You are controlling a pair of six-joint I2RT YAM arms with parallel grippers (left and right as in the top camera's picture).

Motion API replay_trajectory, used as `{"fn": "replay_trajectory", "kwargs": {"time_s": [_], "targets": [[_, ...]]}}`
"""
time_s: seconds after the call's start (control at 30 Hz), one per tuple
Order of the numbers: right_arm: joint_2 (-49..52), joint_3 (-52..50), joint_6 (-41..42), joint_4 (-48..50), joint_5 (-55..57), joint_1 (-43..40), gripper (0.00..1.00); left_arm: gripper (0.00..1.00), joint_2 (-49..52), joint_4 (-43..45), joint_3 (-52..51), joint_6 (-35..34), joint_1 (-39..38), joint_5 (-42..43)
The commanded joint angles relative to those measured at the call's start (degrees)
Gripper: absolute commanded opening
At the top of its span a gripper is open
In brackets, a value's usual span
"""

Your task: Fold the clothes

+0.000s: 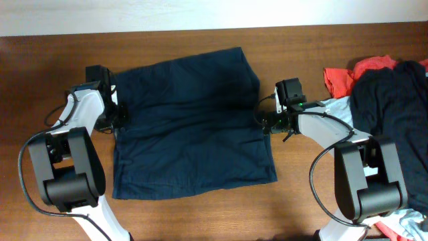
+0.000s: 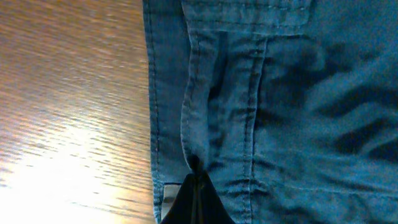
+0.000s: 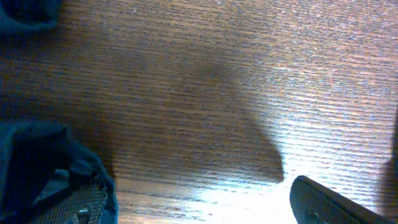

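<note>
The clothes, a pair of dark navy shorts (image 1: pixel 190 127), lie spread flat in the middle of the wooden table. My left gripper (image 1: pixel 122 115) sits at their left edge. In the left wrist view it (image 2: pixel 198 186) is shut, pinching a ridge of the blue fabric (image 2: pixel 298 112) beside a stitched seam. My right gripper (image 1: pixel 266 125) rests at the shorts' right edge. In the right wrist view it (image 3: pixel 199 202) stands wide open over bare wood. A bit of navy cloth (image 3: pixel 37 149) lies against its left finger (image 3: pixel 81 200); the right finger (image 3: pixel 329 202) is apart from the cloth.
A heap of other garments lies at the far right: a red one (image 1: pixel 364 67), a dark one (image 1: pixel 394 100) and light blue cloth (image 1: pixel 403 219). Bare table (image 1: pixel 200 214) shows in front of the shorts and at the far left. The table's back edge runs along the top.
</note>
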Motion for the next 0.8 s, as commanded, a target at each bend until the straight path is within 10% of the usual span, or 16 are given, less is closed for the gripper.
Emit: {"fn": "replay_trajectory", "kwargs": {"time_s": [0.0,0.63,0.77], "targets": [[2.43,-1.46,0.24,-0.96,4.15,-0.22,0.99,0.01,0.28,-0.07,1.40,0.87,0.63,-4.76],[2.43,-1.57,0.26,-0.90,4.26,-0.98,0.99,0.01,0.28,0.02,1.40,0.87,0.63,-8.50],[2.40,-1.46,0.22,0.26,2.34,-0.98,0.99,0.45,0.28,0.02,2.10,0.87,0.61,-6.05]]}}
